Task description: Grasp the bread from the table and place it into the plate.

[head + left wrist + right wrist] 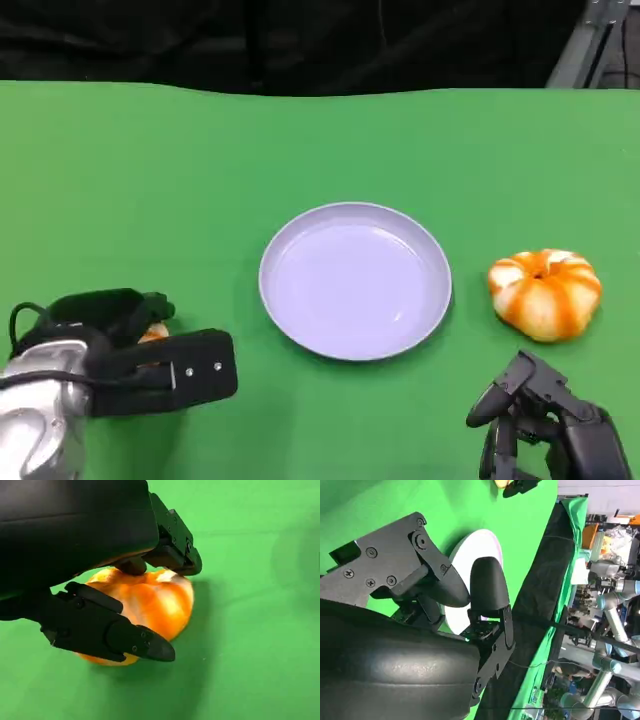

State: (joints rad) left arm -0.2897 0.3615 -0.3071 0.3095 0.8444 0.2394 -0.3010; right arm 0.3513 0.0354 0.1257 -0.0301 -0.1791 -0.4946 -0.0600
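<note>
A round orange-and-white bread [162,600] lies on the green table at the near left, and my left hand [85,555] grips it, with the thumb on its top and fingers [125,637] along its side. From the head camera my left hand [120,350] covers that bread [155,333] except for a small orange patch. The pale lilac plate [272,270] sits at the middle of the table with nothing in it. My right hand [545,425] hangs at the near right, holding nothing, its fingers [487,587] apart, with the plate [482,542] beyond them.
A second orange-and-white bread [545,292] rests on the table to the right of the plate, just beyond my right hand. The green cloth [150,180] ends at a dark back edge. Robot arms and clutter stand past the table's side in the right wrist view.
</note>
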